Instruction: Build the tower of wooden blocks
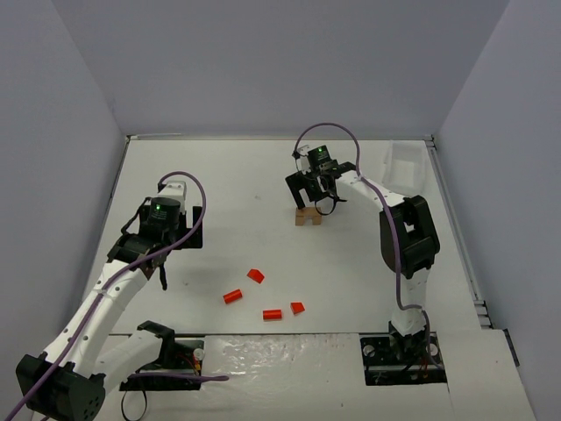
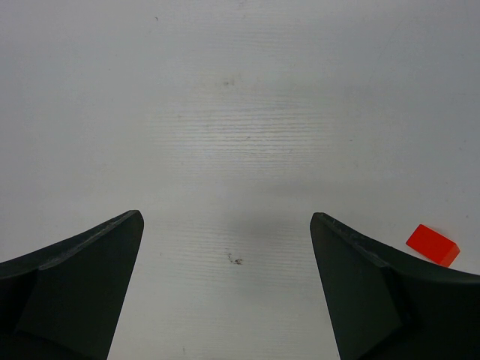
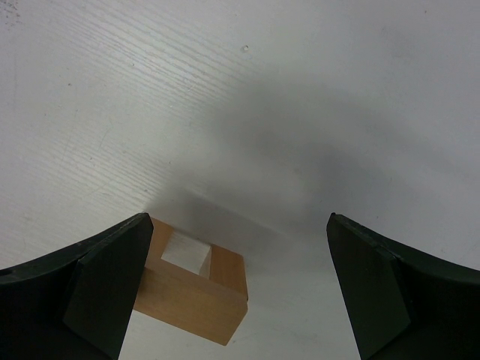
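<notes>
Overhead, the right hand (image 1: 308,195) hangs with its fingers spread wide, holding nothing, close over the tan block (image 1: 308,217). The block stands mid-worktop (image 1: 228,175), well apart from the walls and from the white tray (image 1: 403,165) in the far right corner. The right wrist view puts the block near the left finger. Four red pieces (image 1: 255,275) lie scattered toward the near edge. The left hand (image 1: 160,274), also wide and unladen, hovers over bare worktop left of them, the nearest well beyond its right finger.
</notes>
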You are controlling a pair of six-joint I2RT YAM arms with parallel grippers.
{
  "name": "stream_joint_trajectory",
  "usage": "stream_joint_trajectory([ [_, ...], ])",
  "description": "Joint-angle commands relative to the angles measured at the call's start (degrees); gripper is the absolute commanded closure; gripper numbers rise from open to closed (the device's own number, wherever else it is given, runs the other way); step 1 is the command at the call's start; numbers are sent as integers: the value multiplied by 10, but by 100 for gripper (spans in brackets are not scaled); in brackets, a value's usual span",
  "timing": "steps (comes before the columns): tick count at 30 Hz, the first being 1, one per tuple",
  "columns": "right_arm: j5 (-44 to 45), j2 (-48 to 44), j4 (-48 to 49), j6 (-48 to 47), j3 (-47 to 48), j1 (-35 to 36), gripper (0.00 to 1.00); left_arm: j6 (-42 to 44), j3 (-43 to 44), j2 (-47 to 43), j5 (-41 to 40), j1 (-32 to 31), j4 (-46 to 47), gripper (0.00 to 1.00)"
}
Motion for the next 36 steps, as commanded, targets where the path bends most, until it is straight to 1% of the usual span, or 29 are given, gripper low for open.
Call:
stream_joint_trajectory([
  [1,34,-52,6,-2,24,1,0,9,8,-4,-1,5,28,8],
  [6,87,-129,8,7,42,-6,0,7,7,-6,6,5,27,8],
  [10,113,-209,8,27,34,-9,0,2,9,-9,21,5,25,8],
  [17,154,-380,14,104,-57,-10,0,-25,13,-9,58,5,14,8],
  [19,151,-430,16,134,-97,-13,0,-31,11,-10,69,4,12,8],
  [21,124,-459,15,147,-141,-15,0,-39,7,-11,87,3,12,8],
  [24,66,-482,14,139,-209,-15,0,-53,5,-8,109,2,10,8],
  [27,-14,-492,22,162,-268,-13,0,-72,-3,-1,122,-5,8,8],
  [30,-20,-495,29,179,-318,-12,3,-100,-19,9,141,-28,2,12],
  [33,-2,-506,40,182,-336,-12,3,-117,-29,30,140,-66,-7,16],
  [34,0,-506,42,178,-338,-13,3,-126,-31,39,139,-98,-10,17],
  [36,2,-504,43,171,-340,-13,3,-129,-30,75,135,-136,-17,21],
])
